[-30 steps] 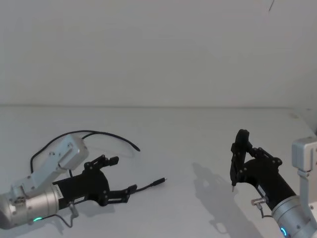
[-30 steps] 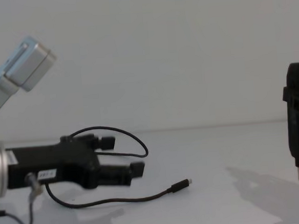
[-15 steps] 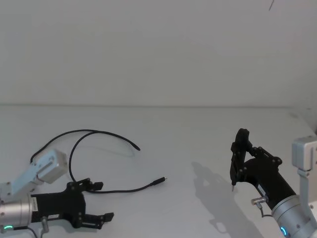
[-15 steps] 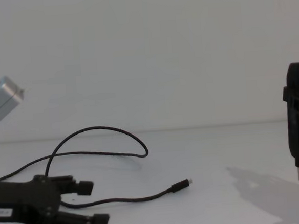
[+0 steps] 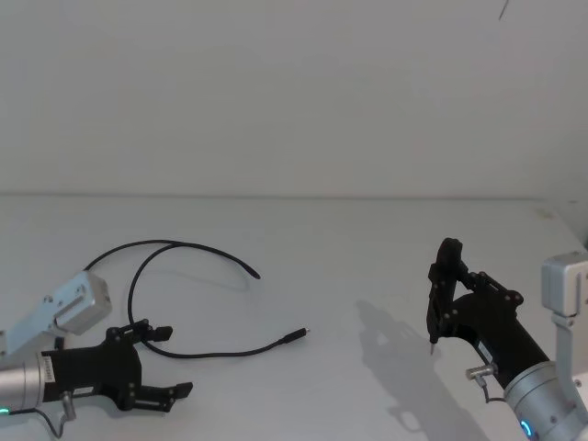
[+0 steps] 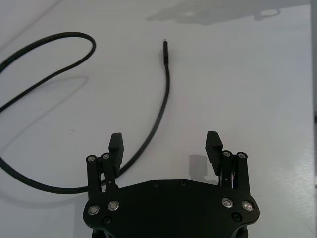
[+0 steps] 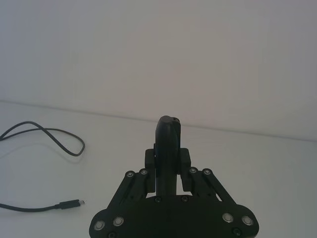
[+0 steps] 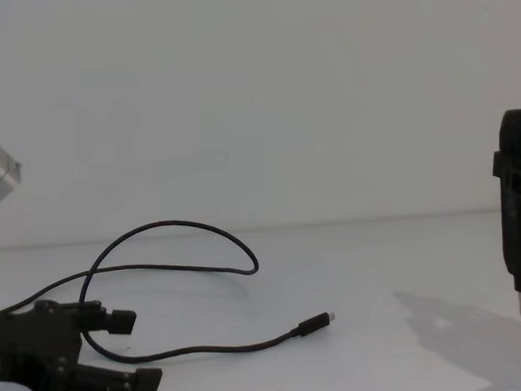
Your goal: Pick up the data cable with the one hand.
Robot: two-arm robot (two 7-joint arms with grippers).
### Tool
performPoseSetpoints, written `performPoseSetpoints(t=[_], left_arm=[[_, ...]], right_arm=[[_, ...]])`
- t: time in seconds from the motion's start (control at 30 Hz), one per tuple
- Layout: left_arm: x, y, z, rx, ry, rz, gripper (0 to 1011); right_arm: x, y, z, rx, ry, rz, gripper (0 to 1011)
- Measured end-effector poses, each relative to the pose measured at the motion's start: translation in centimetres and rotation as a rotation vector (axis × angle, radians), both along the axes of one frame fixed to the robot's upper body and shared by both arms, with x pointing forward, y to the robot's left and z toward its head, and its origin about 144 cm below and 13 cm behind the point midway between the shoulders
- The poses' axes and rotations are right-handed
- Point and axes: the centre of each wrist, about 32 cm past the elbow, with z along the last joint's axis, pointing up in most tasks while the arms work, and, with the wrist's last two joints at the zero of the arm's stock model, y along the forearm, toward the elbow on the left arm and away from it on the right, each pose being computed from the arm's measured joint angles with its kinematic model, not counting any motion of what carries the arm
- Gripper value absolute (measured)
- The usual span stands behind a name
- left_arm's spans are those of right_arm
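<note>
Gaping, left end effector (image 6: 165,141) hides some data cable (image 6: 165,53); right end effector (image 7: 168,159) clamps tool (image 8: 517,249).

Matt black sheath on data cable (image 6: 169,84), smooth, plastic-looking; plug (image 6: 165,53) same black, short bright metal tip. Left gripper (image 6: 165,143) in matt black, plastic or coated metal, cannot tell which, dotted with shiny silver screw heads (image 6: 114,205). Satin silver metal at its wrist (image 5: 18,393). Right gripper (image 7: 167,159) same matt black, same shiny screws, clamped on smooth, slightly glossy black pen-like tool (image 8: 518,195) with thin metal tip. Table (image 5: 367,248) smooth matt white. Wall (image 5: 294,92) plain matt white.
</note>
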Motion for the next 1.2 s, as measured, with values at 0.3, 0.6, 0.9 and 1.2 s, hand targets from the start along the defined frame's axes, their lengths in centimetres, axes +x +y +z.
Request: performPoseSetpoints(t=[0.3,0.6,0.9,1.2], left_arm=[[1.2,-0.1,-0.1,0.003,-0.010,-0.012,1003],[2.9,-0.6,-1.0,-0.005,0.035,-0.065,1003],[4.0,-1.3,-2.1,-0.035,0.063,-0.089,1003],[4.2,-1.9,-3.0,-0.070,0.064,-0.075,1003]], right_arm=[[0.0,0.0,0.0,0.000,0.000,0.000,279],[0.0,0.0,0.0,0.000,0.000,0.000,279],[0.0,0.0,0.0,0.000,0.000,0.000,279],[0.0,0.0,0.0,0.000,0.000,0.000,279]])
